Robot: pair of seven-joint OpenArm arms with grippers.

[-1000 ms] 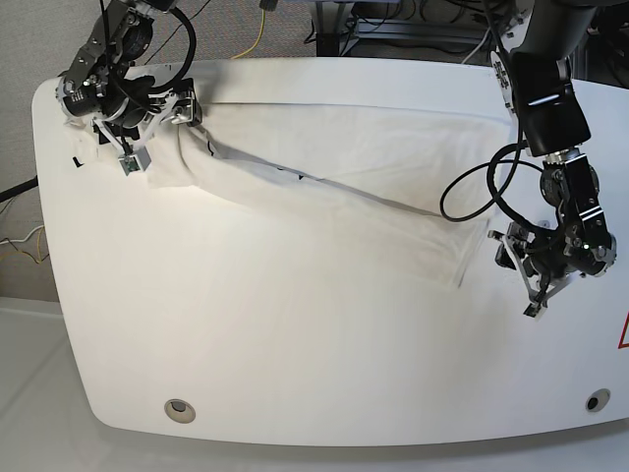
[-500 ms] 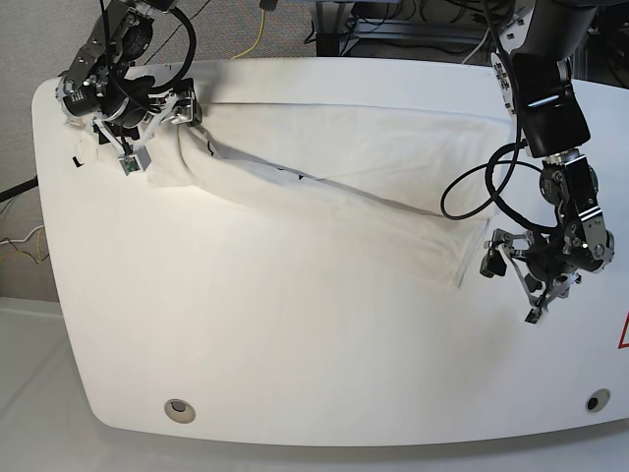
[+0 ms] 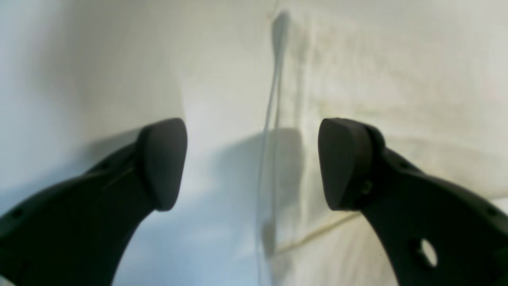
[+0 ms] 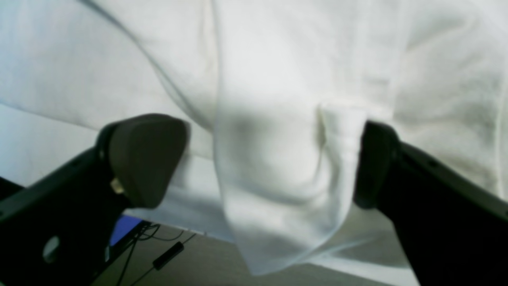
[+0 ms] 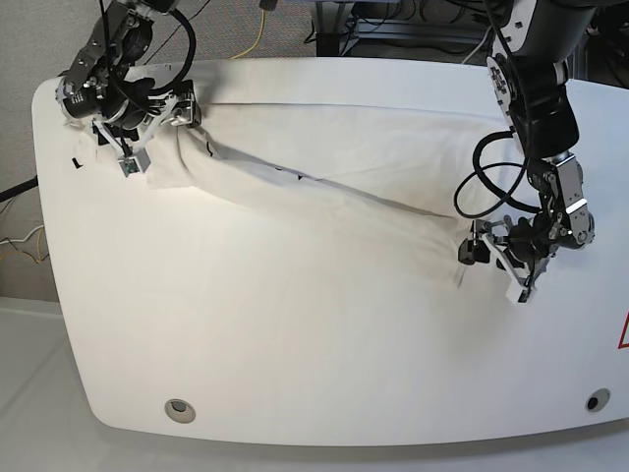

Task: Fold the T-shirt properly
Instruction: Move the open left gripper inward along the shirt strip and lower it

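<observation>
The white T-shirt (image 5: pixel 373 157) lies stretched across the table (image 5: pixel 246 344) from the far left corner to the right side, with a long diagonal fold. My left gripper (image 5: pixel 491 267) stands open at the shirt's right end. In the left wrist view the left gripper (image 3: pixel 254 163) straddles the shirt's hem, cloth (image 3: pixel 397 79) on the right and bare tabletop (image 3: pixel 99 59) on the left. My right gripper (image 5: pixel 157 138) sits open at the bunched far-left end. In the right wrist view a hanging fold of the shirt (image 4: pixel 278 159) lies between its wide fingers (image 4: pixel 147 159), touching the right one.
Two round holes (image 5: pixel 178 409) (image 5: pixel 594 401) sit near the table's front edge. A red sticker (image 5: pixel 623 334) marks the right edge. Cables (image 5: pixel 256 34) and equipment stand behind the table. Past the table's far-left edge the floor and cables (image 4: pixel 166 254) show.
My left gripper has opened and moved left onto the shirt's right end. The right arm and the bunched cloth there have stayed still.
</observation>
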